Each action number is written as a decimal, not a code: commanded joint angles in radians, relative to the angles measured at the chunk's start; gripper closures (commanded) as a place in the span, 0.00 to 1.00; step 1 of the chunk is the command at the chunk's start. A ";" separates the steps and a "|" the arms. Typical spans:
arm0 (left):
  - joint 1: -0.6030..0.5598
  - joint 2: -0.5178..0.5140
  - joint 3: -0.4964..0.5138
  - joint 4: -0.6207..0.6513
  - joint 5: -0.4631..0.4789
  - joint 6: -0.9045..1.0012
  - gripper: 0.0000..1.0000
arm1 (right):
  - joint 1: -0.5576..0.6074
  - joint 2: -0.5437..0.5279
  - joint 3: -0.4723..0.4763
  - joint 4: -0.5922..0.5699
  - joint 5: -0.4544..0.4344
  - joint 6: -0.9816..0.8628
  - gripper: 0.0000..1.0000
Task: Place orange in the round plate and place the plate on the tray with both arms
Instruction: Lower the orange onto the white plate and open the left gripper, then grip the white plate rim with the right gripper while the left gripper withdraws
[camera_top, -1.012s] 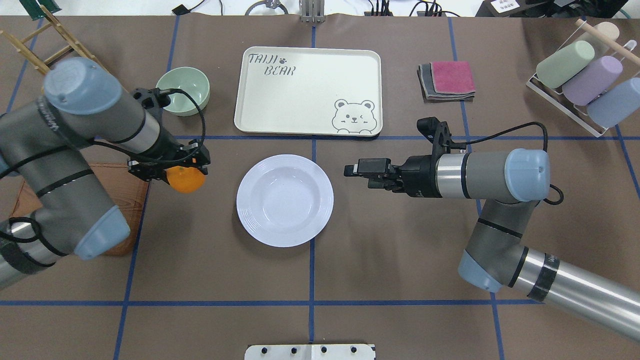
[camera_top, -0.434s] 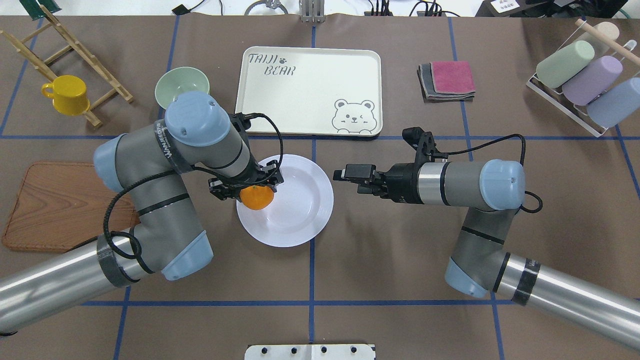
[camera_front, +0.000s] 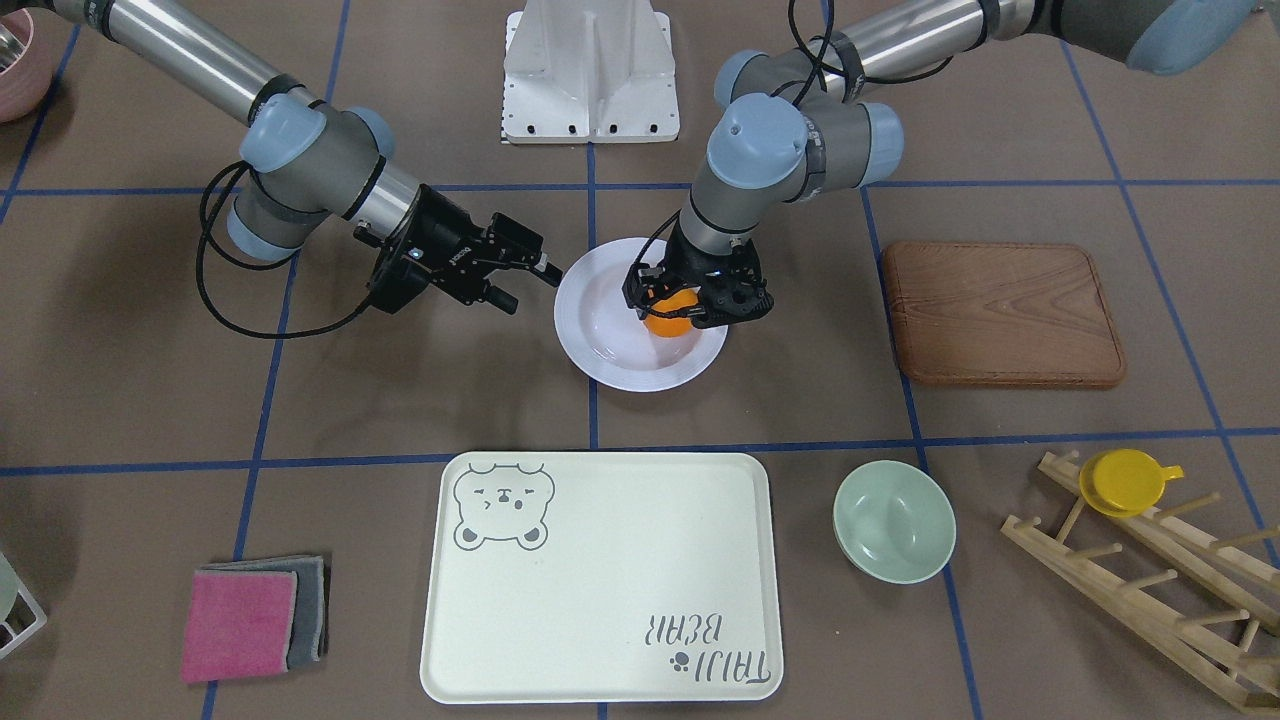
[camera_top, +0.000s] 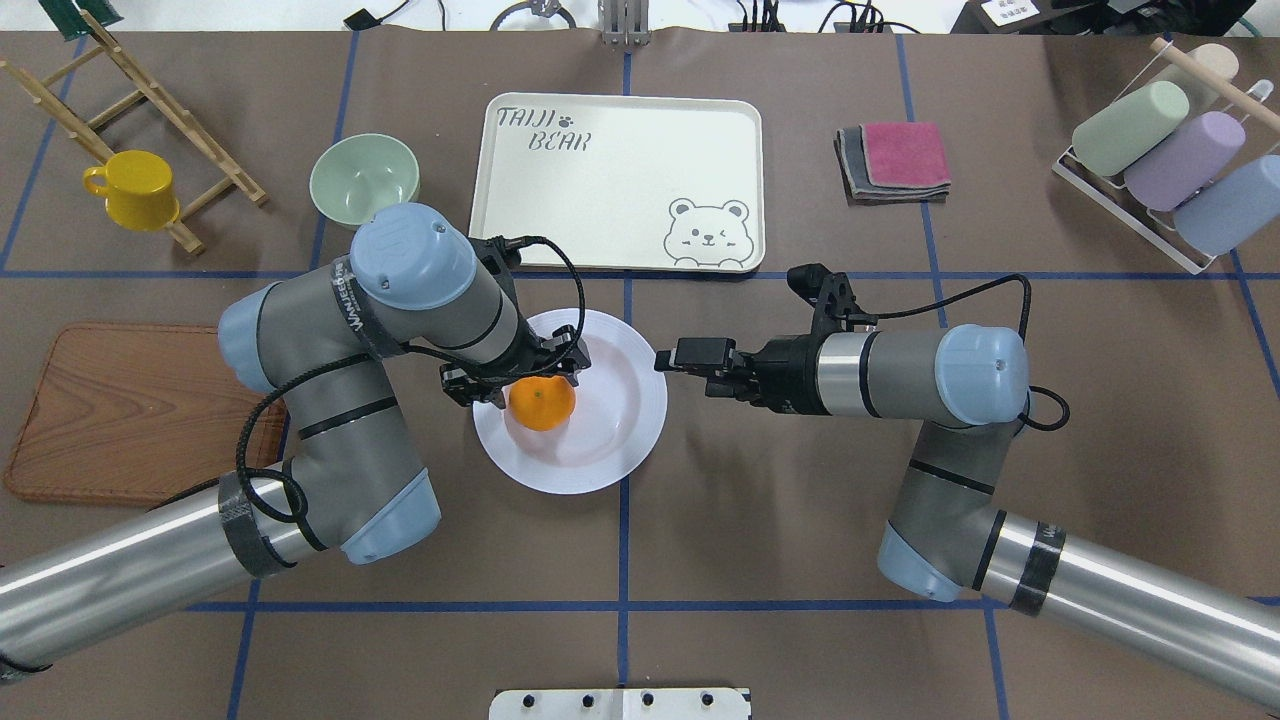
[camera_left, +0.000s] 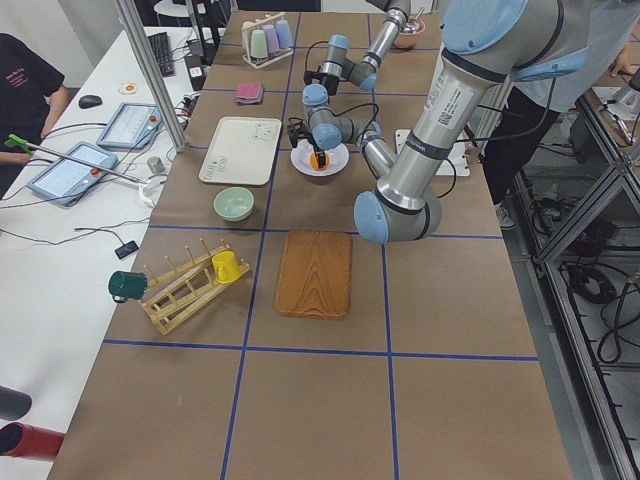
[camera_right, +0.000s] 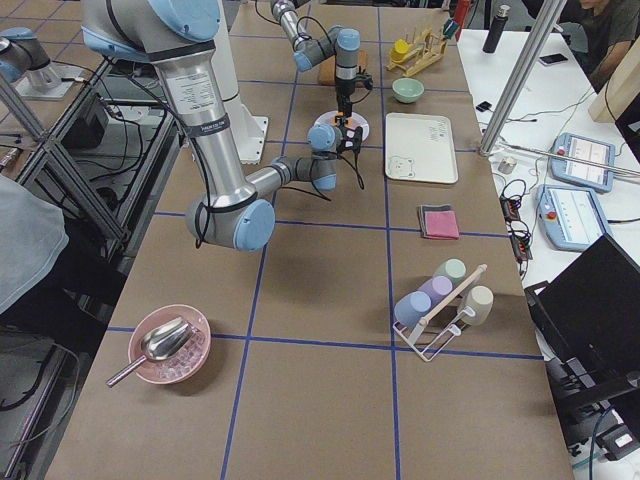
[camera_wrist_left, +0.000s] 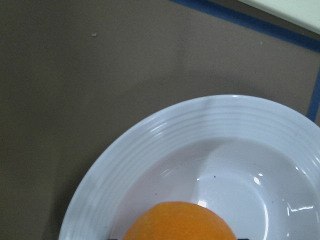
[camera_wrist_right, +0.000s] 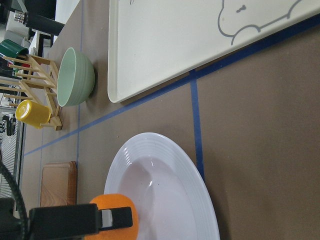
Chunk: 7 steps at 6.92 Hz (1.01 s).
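The orange (camera_top: 541, 403) is low over the left part of the round plate (camera_top: 610, 400), and my left gripper (camera_top: 538, 395) is opening around it from above. In the front view the orange (camera_front: 670, 312) sits between the black fingers over the plate (camera_front: 620, 340); I cannot tell whether it touches. The left wrist view shows the orange (camera_wrist_left: 177, 222) above the plate's sunken centre (camera_wrist_left: 235, 185). My right gripper (camera_top: 665, 358) is open and slanted downward at the plate's right rim, holding nothing. The tray (camera_top: 620, 180) lies beyond the plate with nothing on it.
A pale-green bowl (camera_top: 363, 180) stands left of the tray. A yellow cup (camera_top: 135, 190) hangs on a wooden rack at far left. A wooden board (camera_top: 120, 410) lies beside my left arm. Folded cloths (camera_top: 895, 160) and a cup rack (camera_top: 1170, 160) are at right.
My left arm swung right, carrying the orange from beside the wooden board to over the plate. My right gripper came down a little at the plate's rim.
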 joint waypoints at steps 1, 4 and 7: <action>-0.039 0.033 -0.078 0.025 -0.016 0.003 0.02 | -0.029 0.015 -0.039 -0.010 -0.002 -0.002 0.00; -0.119 0.088 -0.276 0.273 -0.053 0.202 0.02 | -0.079 0.063 -0.090 -0.010 -0.058 -0.002 0.01; -0.133 0.090 -0.282 0.277 -0.054 0.215 0.02 | -0.092 0.084 -0.090 -0.012 -0.070 -0.001 0.33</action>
